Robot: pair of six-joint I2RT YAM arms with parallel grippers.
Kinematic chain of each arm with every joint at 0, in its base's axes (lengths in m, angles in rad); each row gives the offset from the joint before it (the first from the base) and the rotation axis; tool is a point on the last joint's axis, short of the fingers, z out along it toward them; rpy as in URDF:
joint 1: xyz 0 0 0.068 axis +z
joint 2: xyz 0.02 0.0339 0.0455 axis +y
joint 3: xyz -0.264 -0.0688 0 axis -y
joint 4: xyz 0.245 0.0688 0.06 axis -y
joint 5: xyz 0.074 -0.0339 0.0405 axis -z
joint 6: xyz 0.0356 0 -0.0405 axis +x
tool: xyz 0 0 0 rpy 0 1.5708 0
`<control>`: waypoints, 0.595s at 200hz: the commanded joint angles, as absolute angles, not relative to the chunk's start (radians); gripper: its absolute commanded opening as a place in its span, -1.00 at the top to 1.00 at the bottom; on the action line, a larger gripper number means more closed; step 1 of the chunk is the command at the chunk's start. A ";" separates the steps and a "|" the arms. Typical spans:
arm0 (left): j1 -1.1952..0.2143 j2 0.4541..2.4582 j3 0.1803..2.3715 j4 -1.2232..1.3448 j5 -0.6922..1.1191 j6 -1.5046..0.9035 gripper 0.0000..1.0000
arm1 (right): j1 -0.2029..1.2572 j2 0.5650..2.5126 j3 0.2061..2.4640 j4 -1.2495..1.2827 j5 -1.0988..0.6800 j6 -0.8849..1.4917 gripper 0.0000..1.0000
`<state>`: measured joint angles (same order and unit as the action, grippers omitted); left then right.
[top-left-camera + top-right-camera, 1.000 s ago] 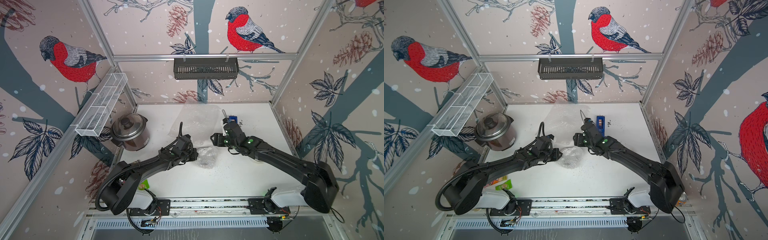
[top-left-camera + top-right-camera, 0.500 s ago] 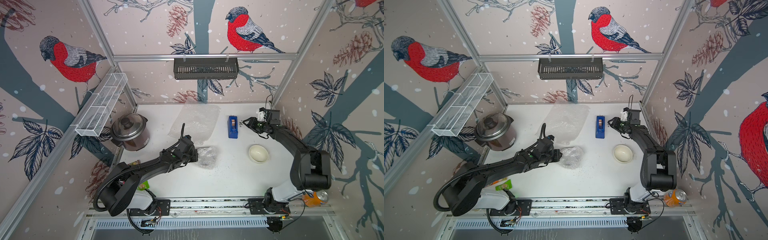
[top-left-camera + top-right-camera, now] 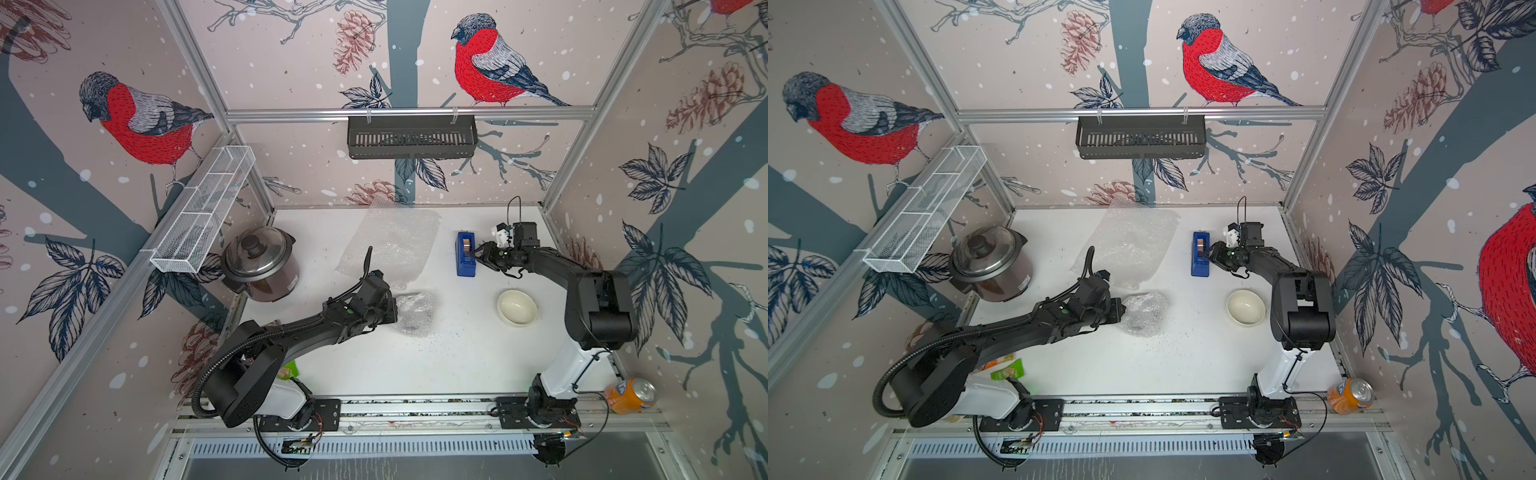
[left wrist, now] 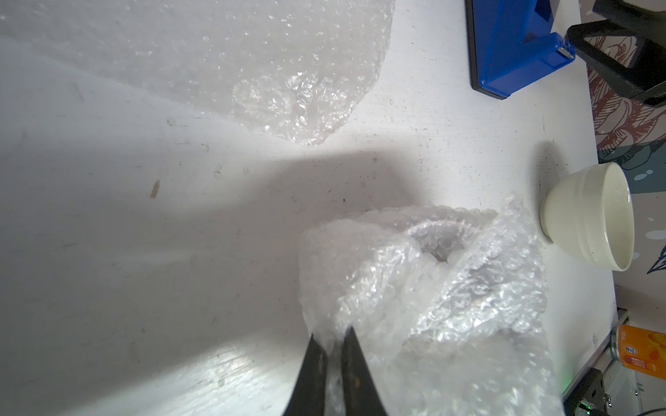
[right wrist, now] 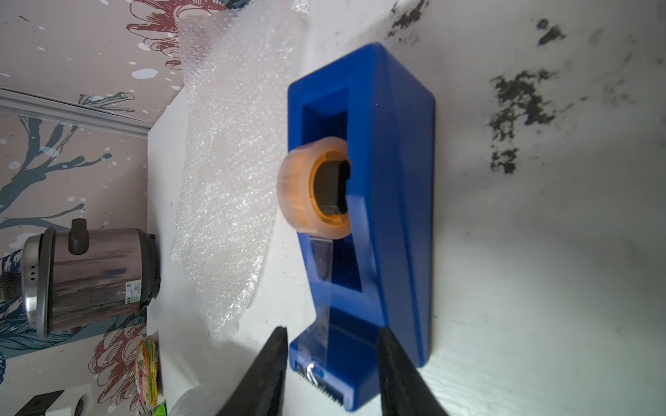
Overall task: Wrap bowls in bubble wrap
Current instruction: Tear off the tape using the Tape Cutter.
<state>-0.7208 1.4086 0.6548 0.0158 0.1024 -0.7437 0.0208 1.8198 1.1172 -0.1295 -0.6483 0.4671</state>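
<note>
**Holding wrap shut, going for tape**

Pinching left fingers (image 4: 322, 360) shut on a fold of the bubble wrap bundle (image 3: 415, 311), mid-surface (image 3: 415, 365), likely to stop it springing open before taping. Can't tell what's inside. Straddling the tape dispenser (image 3: 464, 266) at its cutter end with right fingers (image 3: 478, 258) part open, gripping nothing; probably lining up on the tape tail (image 5: 322, 273). Noting cream bowl (image 3: 517, 306) bare near the right arm (image 3: 594, 299), spare sheet (image 3: 392, 245) flat behind the bundle: likely the next pair.

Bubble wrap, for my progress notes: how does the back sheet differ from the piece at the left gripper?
The back sheet lies flat; the front piece is bunched into a lump. Nothing holds the back sheet; the left gripper is shut on the front piece. Both are clear and bubbled.
</note>
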 commanded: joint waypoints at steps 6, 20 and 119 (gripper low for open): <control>-0.724 1.411 0.664 0.056 0.094 -0.750 1.00 | 0.026 1.846 1.143 -0.114 -0.675 0.442 0.21; -0.724 1.414 0.666 0.055 0.094 -0.751 1.00 | 0.036 1.848 1.147 -0.115 -0.675 0.441 0.21; -0.723 1.424 0.661 0.061 0.097 -0.750 1.00 | 0.038 1.907 1.166 -0.089 -0.699 0.458 0.32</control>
